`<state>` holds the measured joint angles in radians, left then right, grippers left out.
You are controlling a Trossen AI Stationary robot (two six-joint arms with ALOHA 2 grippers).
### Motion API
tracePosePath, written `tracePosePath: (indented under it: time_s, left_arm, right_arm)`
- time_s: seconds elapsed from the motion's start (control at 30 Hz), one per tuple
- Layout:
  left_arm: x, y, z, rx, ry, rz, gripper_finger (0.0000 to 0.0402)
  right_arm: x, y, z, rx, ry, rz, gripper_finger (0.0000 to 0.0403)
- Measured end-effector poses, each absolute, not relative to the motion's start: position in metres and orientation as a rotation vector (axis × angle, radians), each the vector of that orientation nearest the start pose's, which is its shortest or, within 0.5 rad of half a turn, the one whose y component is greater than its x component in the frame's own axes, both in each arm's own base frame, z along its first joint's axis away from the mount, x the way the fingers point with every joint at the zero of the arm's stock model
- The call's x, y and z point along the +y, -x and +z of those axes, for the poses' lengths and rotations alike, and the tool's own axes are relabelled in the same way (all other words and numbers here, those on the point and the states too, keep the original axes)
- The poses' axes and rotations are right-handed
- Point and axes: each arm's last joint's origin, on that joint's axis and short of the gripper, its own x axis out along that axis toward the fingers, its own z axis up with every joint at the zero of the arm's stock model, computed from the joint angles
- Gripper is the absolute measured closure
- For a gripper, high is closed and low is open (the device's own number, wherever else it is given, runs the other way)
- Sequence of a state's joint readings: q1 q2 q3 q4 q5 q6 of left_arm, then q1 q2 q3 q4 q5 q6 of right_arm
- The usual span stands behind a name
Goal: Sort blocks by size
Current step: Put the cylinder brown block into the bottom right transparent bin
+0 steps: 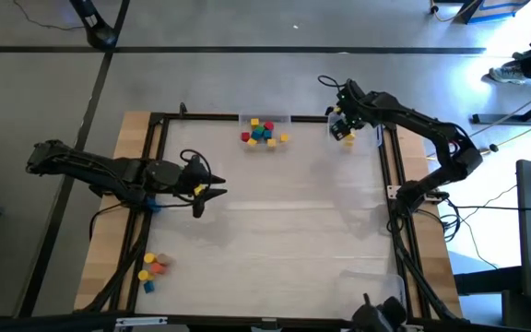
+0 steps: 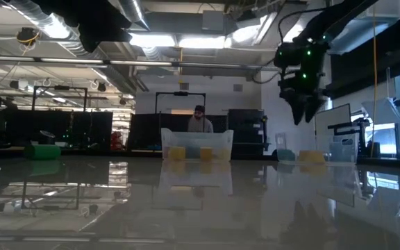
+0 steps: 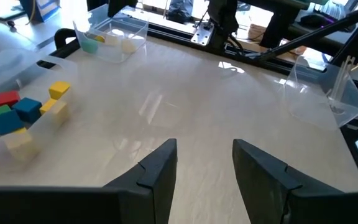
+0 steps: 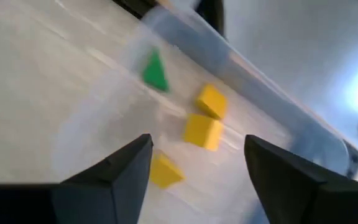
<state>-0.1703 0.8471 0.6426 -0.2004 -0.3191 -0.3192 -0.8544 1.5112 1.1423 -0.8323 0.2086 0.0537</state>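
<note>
Your right gripper [image 4: 194, 165] hangs open and empty just above three yellow blocks [image 4: 202, 131] and a green block [image 4: 155, 71] in a clear tray [image 1: 353, 135]. Your left gripper [image 3: 205, 163], also open and empty, waits above the worktop [image 1: 284, 221], with the main pile of blocks [image 1: 264, 132] well ahead of it.

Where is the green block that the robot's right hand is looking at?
In the right wrist view, the green block lies in a clear tray beside three yellow blocks, under the open right hand at the table's far right corner.

Three clear trays [image 3: 114, 46]; four blocks [image 4: 202, 132] under right wrist: three yellow, one green.
</note>
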Motion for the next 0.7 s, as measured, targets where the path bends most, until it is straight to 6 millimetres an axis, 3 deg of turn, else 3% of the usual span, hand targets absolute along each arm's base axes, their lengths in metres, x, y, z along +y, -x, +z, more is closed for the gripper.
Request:
tracePosePath:
  time_s: [0.17, 0.37, 0.53, 0.7]
  left_arm:
    - [-0.022, -0.184, 0.273, 0.371, 0.160, 0.197, 0.0259]
    - [-0.022, -0.185, 0.275, 0.355, 0.063, 0.176, 0.0259]
    - [-0.022, -0.185, 0.276, 0.349, 0.027, 0.169, 0.0259]
    - [-0.022, -0.185, 0.275, 0.356, -0.001, 0.166, 0.0259]
  right_arm:
    - [-0.196, -0.214, 0.261, 1.025, -0.384, -0.820, 0.0134]
    - [-0.140, -0.263, 0.269, 0.914, -0.249, -0.548, 0.0133]
    - [-0.086, -0.295, 0.260, 0.787, -0.120, -0.340, 0.0133]
    - [-0.037, -0.311, 0.245, 0.594, -0.022, -0.176, 0.0133]
